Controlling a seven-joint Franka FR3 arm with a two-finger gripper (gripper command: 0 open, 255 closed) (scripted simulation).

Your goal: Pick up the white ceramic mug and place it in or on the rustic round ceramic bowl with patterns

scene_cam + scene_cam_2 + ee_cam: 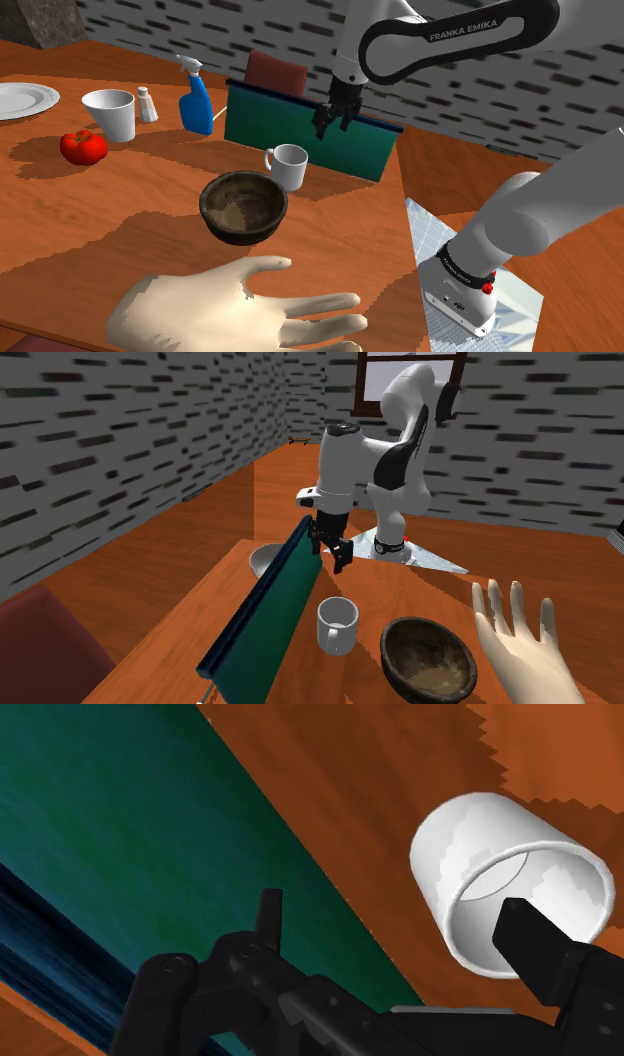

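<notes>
Domestic room, simulated. Grey brick walls [120, 432] and a window [372, 370] enclose a wooden table [150, 200] carrying household items well apart from the gripper [334, 125]: a white plate [20, 98], a red tomato [83, 146], a white cup [110, 113], a small shaker [147, 104] and a blue spray bottle [197, 100].

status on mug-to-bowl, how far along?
Done: nothing yet. The white mug stands upright beside the dark bowl, which looks empty. In hand: the claw hangs open above the mug, not touching it. Left: descend, grasp, lift, set it in the bowl.
</notes>
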